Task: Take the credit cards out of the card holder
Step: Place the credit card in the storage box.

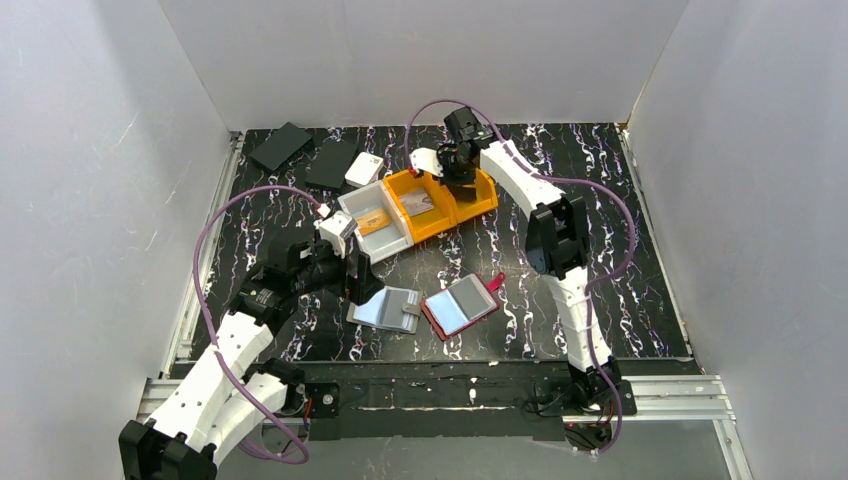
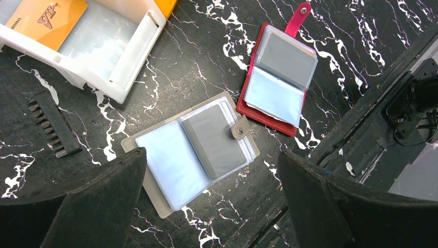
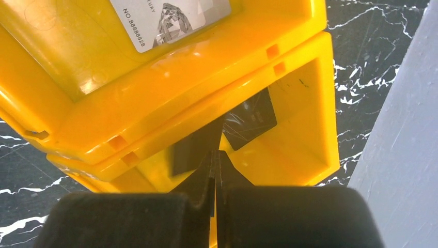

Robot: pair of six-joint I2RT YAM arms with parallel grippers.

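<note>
Between cards: grey holder likely next
Top view: right gripper [image 1: 459,172] over the yellow bins [image 1: 484,198] at twelve o'clock, left gripper [image 1: 353,266] above the grey card holder [image 1: 388,308]. Left wrist: fingers [image 2: 77,206] wide apart, empty; its grey card [image 2: 213,143] needs pinching out; red holder [image 2: 279,77] at one o'clock. Right wrist: jaws closed on nothing above a binned dark card [image 3: 250,120].

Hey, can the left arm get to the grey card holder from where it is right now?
Probably yes. The left gripper hangs right above the grey card holder with its fingers wide apart, and nothing lies between them and it.
</note>
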